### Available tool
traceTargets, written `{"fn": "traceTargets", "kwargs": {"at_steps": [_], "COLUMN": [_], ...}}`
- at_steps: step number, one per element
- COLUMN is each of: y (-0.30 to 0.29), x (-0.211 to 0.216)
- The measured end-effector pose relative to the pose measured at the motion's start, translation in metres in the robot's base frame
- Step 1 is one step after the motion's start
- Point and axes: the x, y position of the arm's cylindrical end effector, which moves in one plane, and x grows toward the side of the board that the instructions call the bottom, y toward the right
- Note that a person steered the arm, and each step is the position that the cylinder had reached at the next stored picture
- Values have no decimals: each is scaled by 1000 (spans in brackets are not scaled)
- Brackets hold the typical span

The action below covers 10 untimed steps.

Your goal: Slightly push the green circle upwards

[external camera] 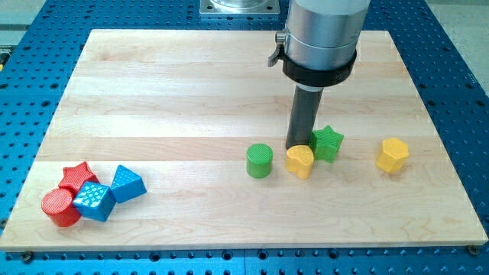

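Observation:
The green circle stands on the wooden board, a little right of centre and low in the view. My tip is down on the board just right of and slightly above the green circle, right behind a yellow heart-shaped block and left of a green star. The tip is apart from the green circle by a small gap.
A yellow hexagon lies at the view's right. At the bottom left is a cluster: red star, red circle, and two blue blocks. The arm's wide grey body hangs over the board's top.

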Motion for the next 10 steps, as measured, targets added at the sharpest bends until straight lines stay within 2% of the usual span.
{"fn": "traceTargets", "kwargs": {"at_steps": [1, 3, 4, 5, 6, 8, 10], "y": [0, 42, 41, -36, -118, -124, -91], "x": [-27, 10, -14, -46, -35, 87, 66]}}
